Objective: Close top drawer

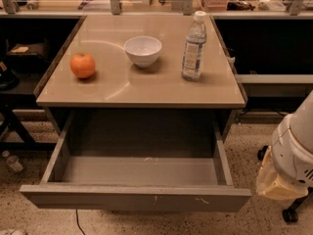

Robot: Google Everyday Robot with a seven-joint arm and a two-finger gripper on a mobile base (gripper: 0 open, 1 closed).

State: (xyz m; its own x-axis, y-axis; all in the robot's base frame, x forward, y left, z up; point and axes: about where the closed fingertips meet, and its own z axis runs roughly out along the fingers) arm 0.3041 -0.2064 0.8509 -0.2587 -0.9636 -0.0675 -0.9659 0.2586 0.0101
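Note:
The top drawer (137,199) is pulled far out from under the tabletop (142,89). Its plain grey-brown front, with small pale scratches, faces me at the bottom of the view. Its inside (139,169) is empty. A white rounded part of my arm (293,148), with a yellowish piece (275,182) below it, shows at the right edge, to the right of the drawer's front corner and apart from it. My gripper is the yellowish piece.
On the tabletop stand an orange (82,65), a white bowl (143,51) and a clear water bottle (193,47). Dark shelving flanks the table on both sides. A chair's wheeled base (289,213) stands on the speckled floor at the lower right.

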